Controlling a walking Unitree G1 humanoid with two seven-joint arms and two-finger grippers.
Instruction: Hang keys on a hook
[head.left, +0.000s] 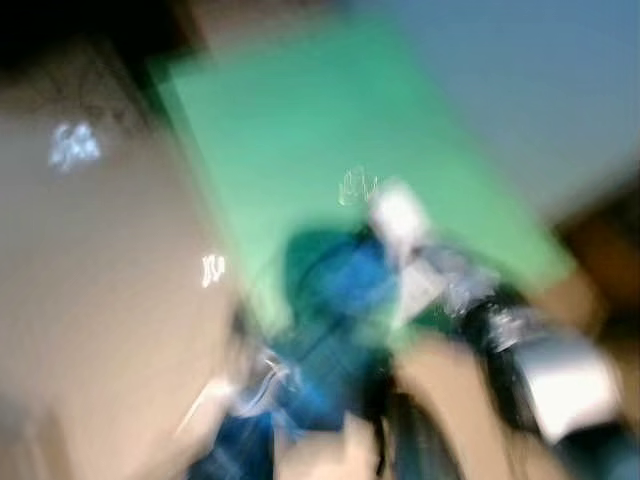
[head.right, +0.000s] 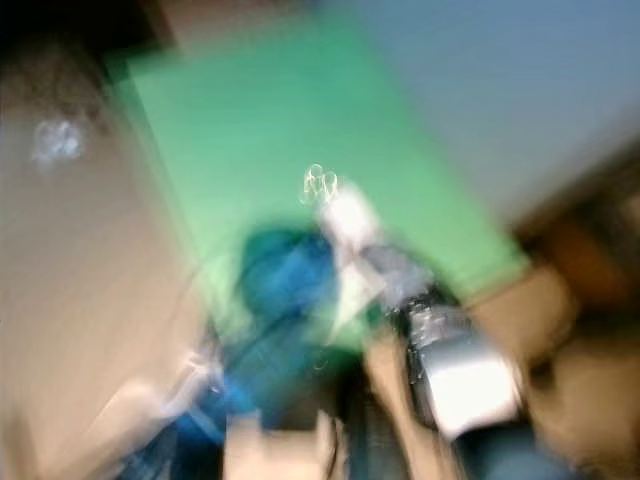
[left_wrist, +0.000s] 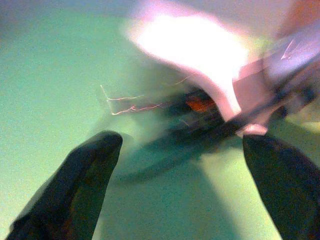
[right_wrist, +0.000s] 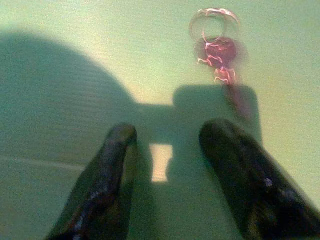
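Right hand (right_wrist: 167, 165) hangs low over the green surface (right_wrist: 75, 30), its two black fingers (right_wrist: 107, 185) spread with a clear gap between them and nothing held. Just beyond the fingertips, the keys (right_wrist: 217, 47) lie on the green: a pale ring with a reddish, blurred piece attached below it. The hand's shadow falls across the green between the fingers and the keys.

Left hand (left_wrist: 182, 165) also stands wide, its two dark fingers (left_wrist: 82, 180) far apart and empty, poised above the same green surface. Ahead of them sits a blurred white and silver shape (left_wrist: 210, 55) with dark parts beneath it; thin bright streaks run out from it toward the fingers. It is the right hand.

Both head views are badly smeared by motion. They show a green desk mat (head.left: 330, 130) lying at an angle, a tan floor or surface (head.left: 90, 300) to the robot's left, a grey-blue area (head.left: 540, 80) to its right, and blue and silver blurs (head.left: 340, 290) in the foreground.
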